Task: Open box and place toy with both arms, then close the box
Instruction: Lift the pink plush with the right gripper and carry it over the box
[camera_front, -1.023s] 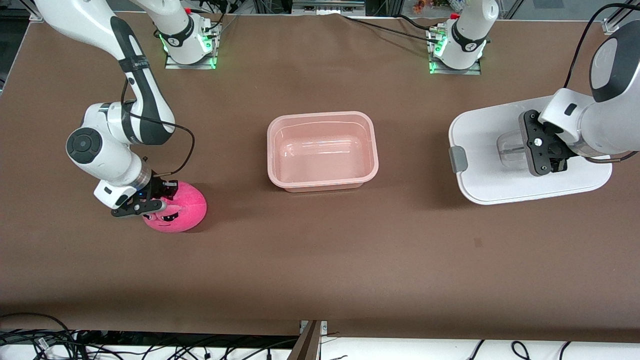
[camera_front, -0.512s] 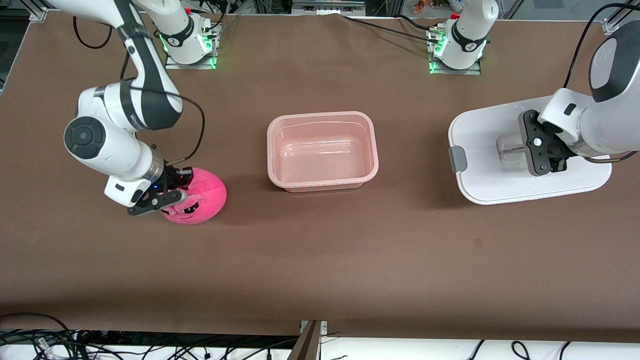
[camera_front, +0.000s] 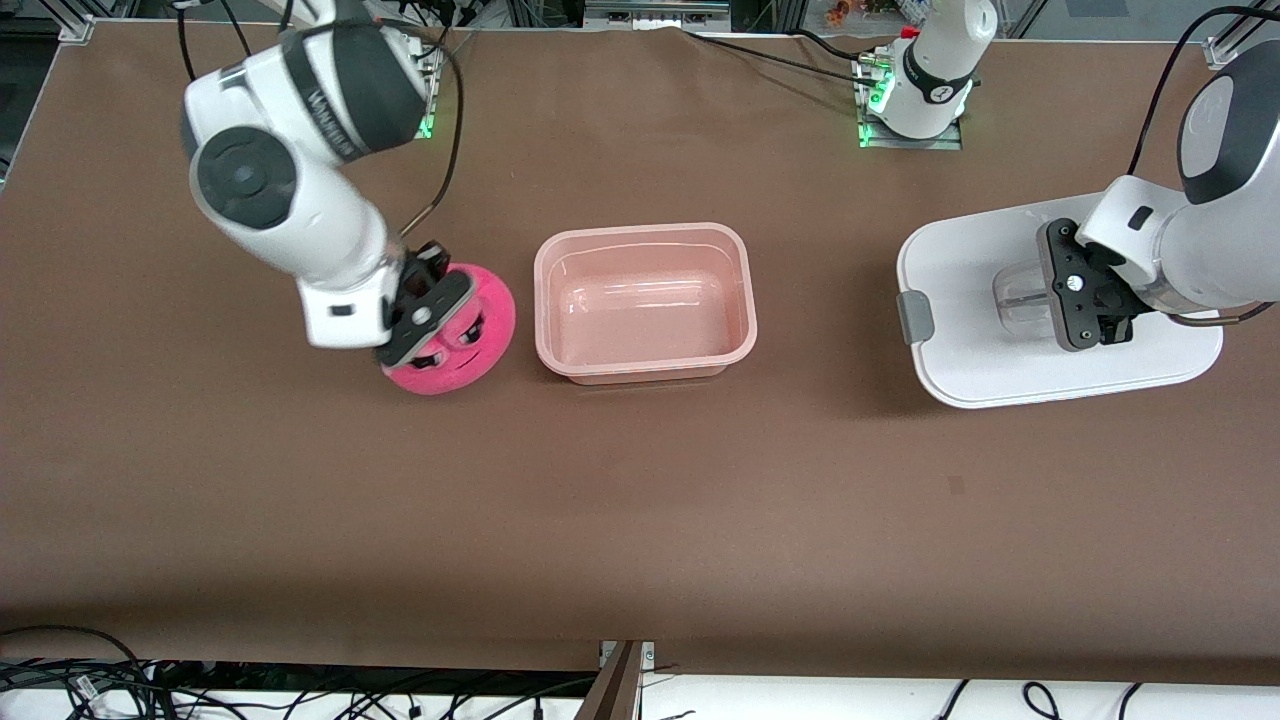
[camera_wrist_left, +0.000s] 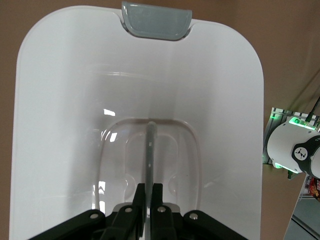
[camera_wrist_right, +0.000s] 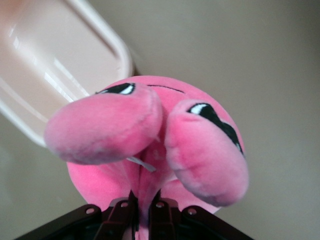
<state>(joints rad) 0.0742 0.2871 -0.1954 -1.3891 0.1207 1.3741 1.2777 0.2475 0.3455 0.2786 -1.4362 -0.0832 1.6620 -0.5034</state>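
Brown table (camera_front: 640, 520): right gripper (camera_front: 425, 320) is pinching the toy (camera_front: 462, 335) beside the opened box (camera_front: 645, 303) mid-frame; left gripper (camera_front: 1090, 300) is clamping the lid (camera_front: 960, 330); placing and closing remain.

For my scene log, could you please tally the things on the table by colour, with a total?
Pink: 2, the open box and the toy, held in the right claw beside the box.
White: 1, the lid, with the left claw shut on its handle.
Total: 3
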